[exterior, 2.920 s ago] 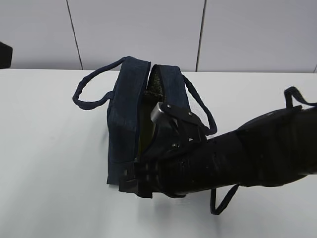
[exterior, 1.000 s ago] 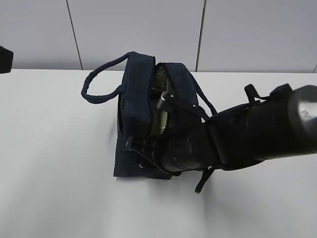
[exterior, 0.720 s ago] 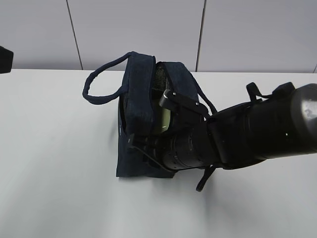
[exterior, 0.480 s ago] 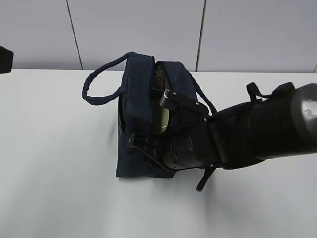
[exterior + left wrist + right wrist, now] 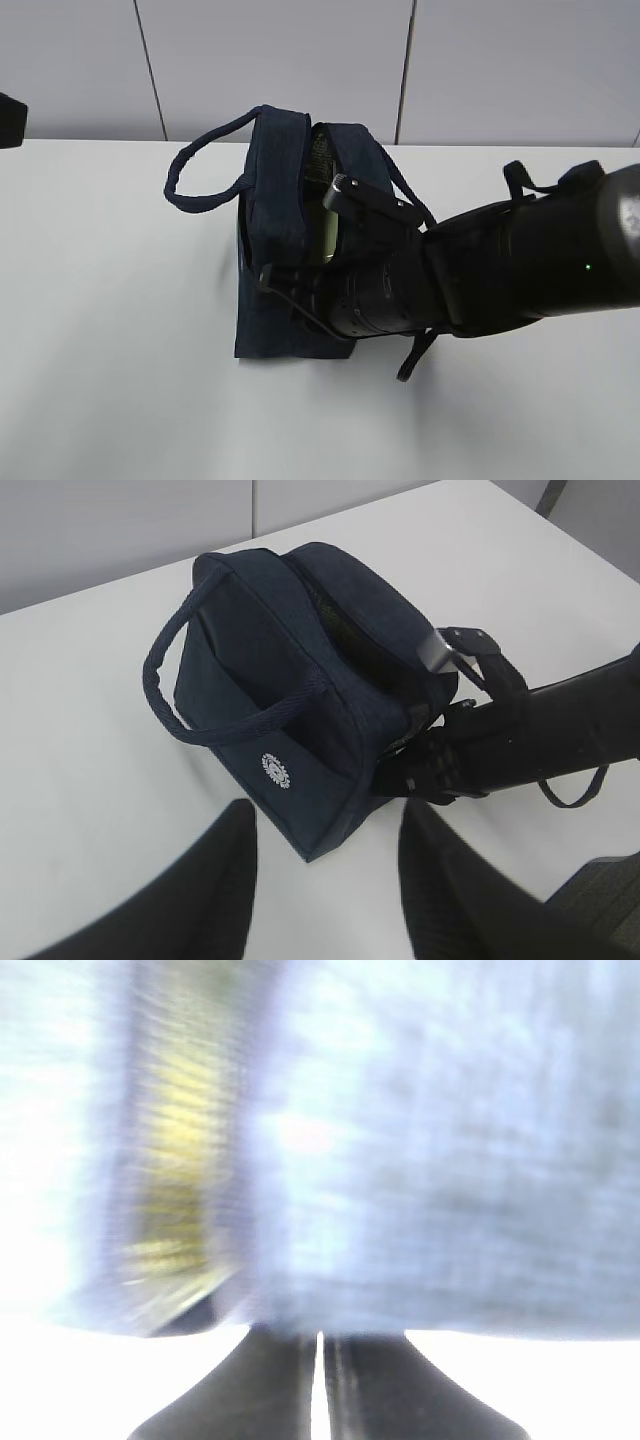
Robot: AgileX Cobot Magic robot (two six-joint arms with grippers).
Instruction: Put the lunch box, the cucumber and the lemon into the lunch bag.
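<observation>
The navy lunch bag (image 5: 275,210) stands on the white table with its top open, and its white logo (image 5: 274,770) faces the left wrist view. A pale green surface, the lunch box (image 5: 326,237) lid, shows in the opening. The cucumber and the lemon are hidden. My right gripper (image 5: 275,285) is pressed against the bag's near end. In the right wrist view its fingers (image 5: 270,1380) are shut, tips against blurred fabric (image 5: 450,1160); whether anything thin is pinched cannot be told. My left gripper (image 5: 330,815) hovers open above the bag's corner, holding nothing.
The right arm (image 5: 520,270) slants in from the right and covers the bag's right side. One loop handle (image 5: 200,165) sticks out to the left, and a strap (image 5: 415,355) hangs under the arm. A dark object (image 5: 8,118) sits at the left edge.
The right jaws have closed at the bag's near end over the last second. Arm and bag have barely shifted; earlier the bag stood slightly more to the left.
</observation>
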